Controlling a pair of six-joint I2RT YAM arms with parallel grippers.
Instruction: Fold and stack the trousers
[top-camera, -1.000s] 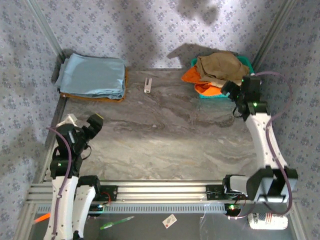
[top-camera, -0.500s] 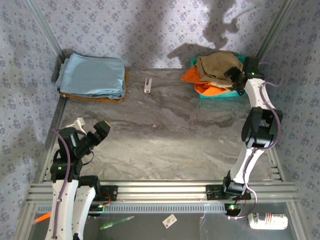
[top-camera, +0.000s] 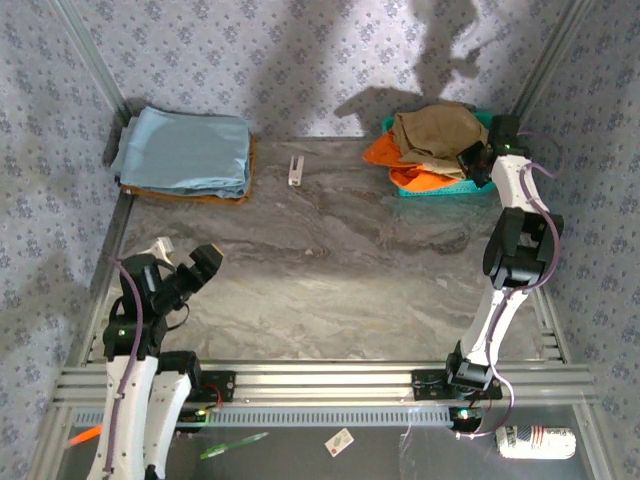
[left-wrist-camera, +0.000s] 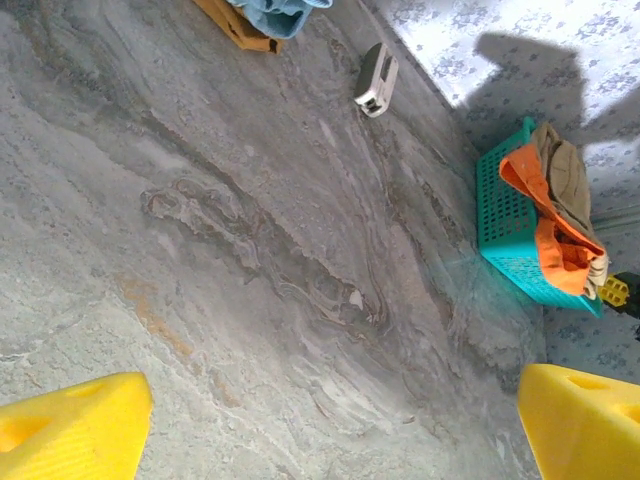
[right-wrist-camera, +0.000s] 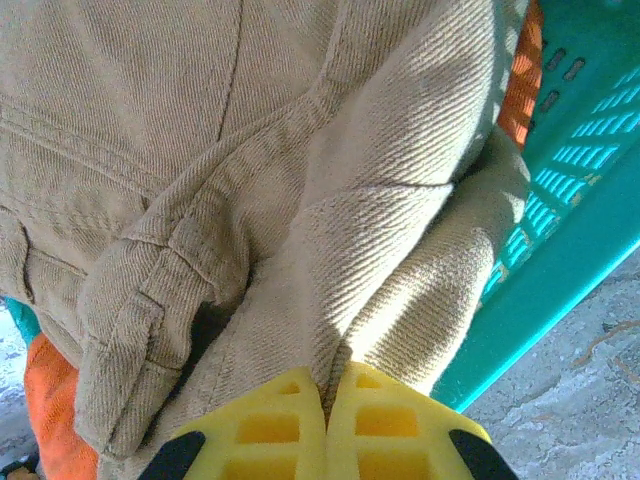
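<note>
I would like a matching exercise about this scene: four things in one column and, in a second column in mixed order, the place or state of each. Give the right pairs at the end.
Column one
1. trousers
2. light blue cloth
3. left pincer
4. right pincer

Column two
A. open, above the bare table
B. folded, at the far left corner of the table
C. shut on tan fabric
D. heaped in the teal basket, far right

Pairs: 1-D, 2-B, 3-A, 4-C
</note>
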